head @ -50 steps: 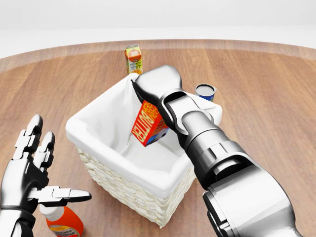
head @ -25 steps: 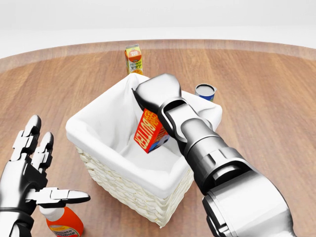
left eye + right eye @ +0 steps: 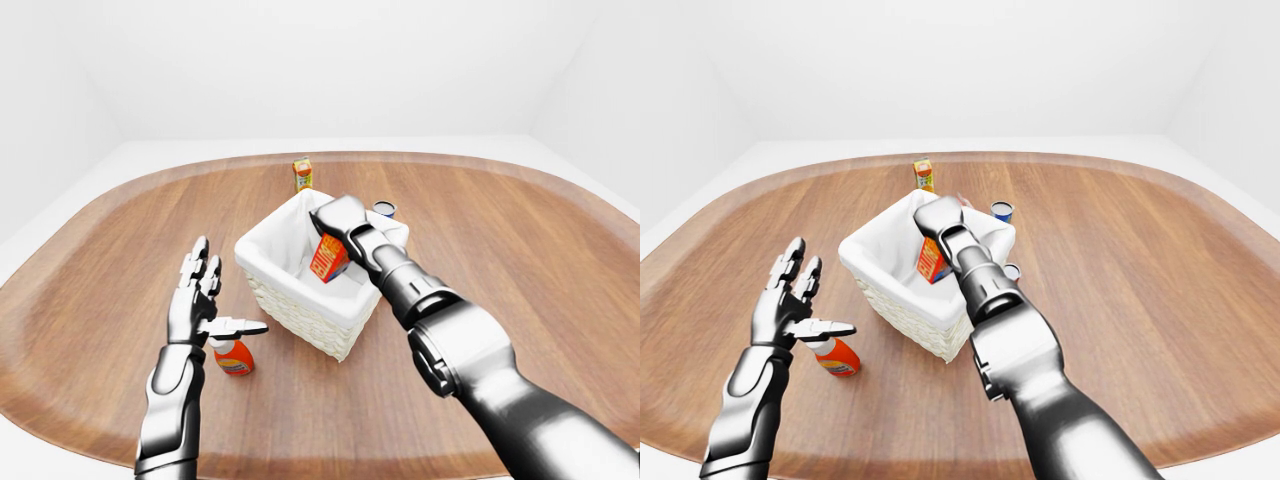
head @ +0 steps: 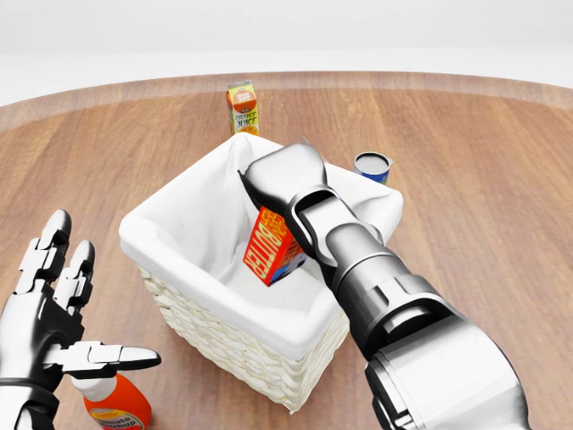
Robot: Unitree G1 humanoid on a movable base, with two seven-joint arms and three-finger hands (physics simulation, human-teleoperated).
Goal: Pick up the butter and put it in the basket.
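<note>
Over the basket (image 4: pixel 170 235), your right hand (image 4: pixel 285 175) grips the butter (image 4: pixel 273 246), tilted inside. Left hand (image 4: pixel 49 309) hangs open, empty. Only release remains.

Wooden table (image 4: pixel 466 224) carries orange juice carton (image 4: pixel 243 107), blue can (image 4: pixel 372 165), second can (image 3: pixel 1011 271), orange bottle (image 4: pixel 118 404).

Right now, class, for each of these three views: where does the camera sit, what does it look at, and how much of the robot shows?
Head view: on the head, angled down close on the basket; right hand holds the butter inside it, left hand open.
Left-eye view: on the head, wider, whole table, both arms.
Right-eye view: same scene, shifted slightly.
Shared: basket, butter, juice carton, can, orange bottle.
</note>
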